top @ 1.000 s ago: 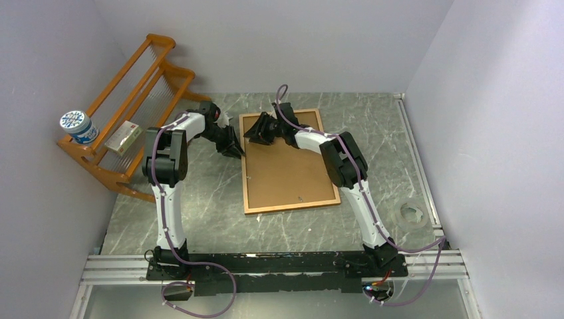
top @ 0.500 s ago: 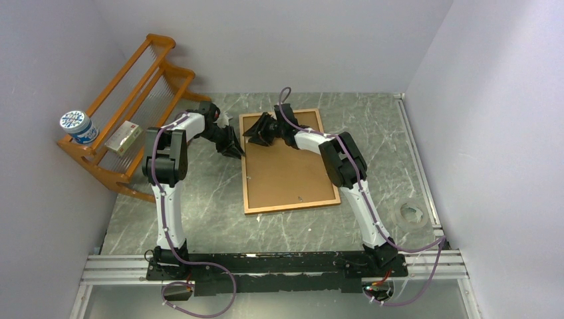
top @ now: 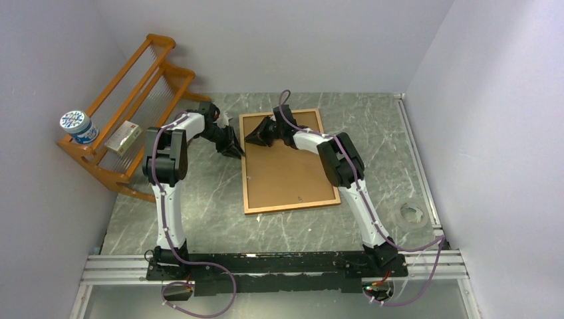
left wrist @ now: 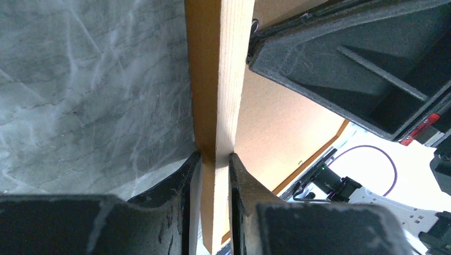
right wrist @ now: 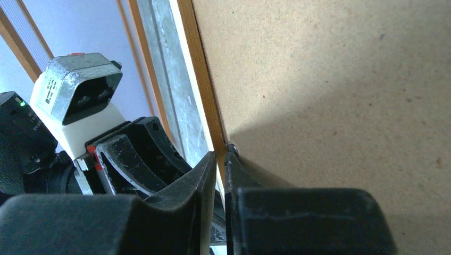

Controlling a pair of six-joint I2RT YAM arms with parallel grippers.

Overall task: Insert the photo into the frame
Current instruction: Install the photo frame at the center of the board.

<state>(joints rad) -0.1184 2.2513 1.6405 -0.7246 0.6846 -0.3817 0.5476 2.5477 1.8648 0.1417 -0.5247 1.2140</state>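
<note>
Left hand (left wrist: 215, 159) clamps the left rail of the frame (top: 292, 205). Right hand (right wrist: 219, 156) is closed to a narrow slit at that same rail.

Sweep, left to right:
- Rack (top: 161, 42) leans at the left wall. A blue-and-white tin (top: 76, 125) sits on it, with a small box (top: 123, 137) just beside.
- Left hand, top view: at the outer side of the left rail, near its middle. Wrist view: fingers (left wrist: 186, 175) sit one on each face of the rail, both touching wood.
- Frame lies back up on the surface (top: 199, 199), in the middle of the far half. A plain brown board (top: 286, 173) fills it. Top view reads as flat; cannot tell if the held edge is raised.
- Right hand reaches across the board from the right. Its tips are at the inner edge of the left rail, opposite the left hand. Wrist view: tips nearly together, a pale sliver of rail edge runs between them, and a small dark fitting sits at the board-side tip. Cannot tell whether anything is actually pinched.
- Clear ring (top: 412, 213) lies on the surface near the right wall, well apart from the frame.
</note>
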